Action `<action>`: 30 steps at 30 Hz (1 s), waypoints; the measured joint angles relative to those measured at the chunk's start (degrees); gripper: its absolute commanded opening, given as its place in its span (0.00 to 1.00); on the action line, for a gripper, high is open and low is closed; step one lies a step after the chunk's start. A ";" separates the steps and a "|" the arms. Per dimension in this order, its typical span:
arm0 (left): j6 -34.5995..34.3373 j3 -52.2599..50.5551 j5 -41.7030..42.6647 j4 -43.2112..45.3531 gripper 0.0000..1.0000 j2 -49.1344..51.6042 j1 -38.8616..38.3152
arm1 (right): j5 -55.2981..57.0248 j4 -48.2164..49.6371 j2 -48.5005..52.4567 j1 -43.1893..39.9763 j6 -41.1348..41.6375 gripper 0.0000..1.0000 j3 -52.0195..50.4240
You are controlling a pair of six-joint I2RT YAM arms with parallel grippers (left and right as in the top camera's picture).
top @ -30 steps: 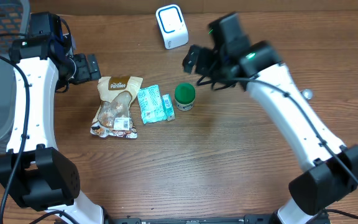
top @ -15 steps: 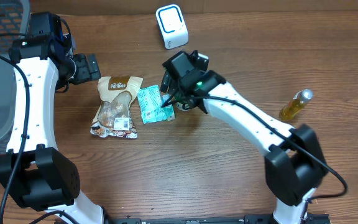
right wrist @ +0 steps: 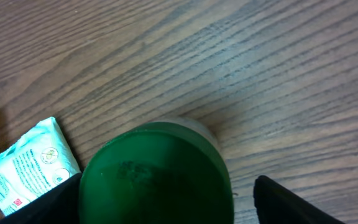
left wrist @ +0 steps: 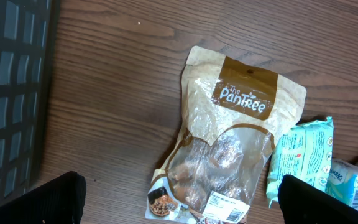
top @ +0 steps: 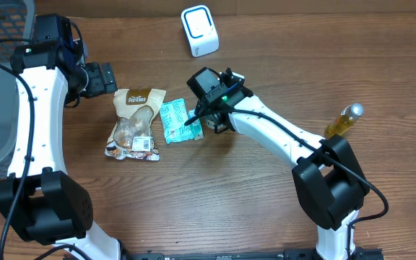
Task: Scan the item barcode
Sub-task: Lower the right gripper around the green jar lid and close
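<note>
Right wrist view: green-lidded jar [right wrist: 157, 168] stands upright on the counter [right wrist: 278, 74], directly under the right claw [right wrist: 163, 202]. Its axis points up between the released jaws, which straddle the lid, with bare wood showing beside one finger. Right arm is much the nearer; left claw [left wrist: 179, 196] hangs spread over the snack pouch [left wrist: 229, 155]. A second ago the right claw was off behind the jar, toward the white scanner [top: 199, 30].

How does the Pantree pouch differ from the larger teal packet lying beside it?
The Pantree pouch is beige and brown with a clear window showing its contents; the larger teal packet is opaque. The pouch is clearly bigger than the packet. Both lie flat on the wooden table, side by side.
</note>
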 measured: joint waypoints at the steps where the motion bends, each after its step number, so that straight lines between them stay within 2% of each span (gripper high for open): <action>1: 0.00 0.00 0.00 0.02 1.00 0.00 0.00 | 0.00 -0.33 0.00 0.00 -0.13 0.68 0.00; 4: 0.00 0.00 -0.02 0.00 1.00 0.00 0.00 | 0.22 -1.60 0.00 0.02 -0.68 0.61 0.00; 6: 0.00 0.00 0.00 0.00 0.99 0.00 0.00 | 0.20 -2.29 0.00 0.02 -2.10 0.60 0.13; 11: 0.00 0.00 0.00 0.00 0.99 0.00 0.00 | 0.39 -6.67 -0.26 -0.26 -7.06 0.59 0.85; 22: 0.00 0.00 0.00 0.00 0.99 0.00 0.00 | 0.31 -15.50 -1.73 -5.16 -23.56 0.59 0.98; 25: 0.00 0.00 0.00 0.00 1.00 0.00 0.00 | -1.36 -14.45 -1.77 -6.91 -27.78 0.64 1.01; 29: 0.00 0.00 0.00 0.00 1.00 0.00 0.00 | -4.15 -13.31 -1.86 -8.63 -32.30 0.66 1.03; 30: 0.00 0.00 -0.02 0.00 1.00 0.00 0.00 | -4.90 -12.92 -1.86 -9.14 -33.59 0.71 1.03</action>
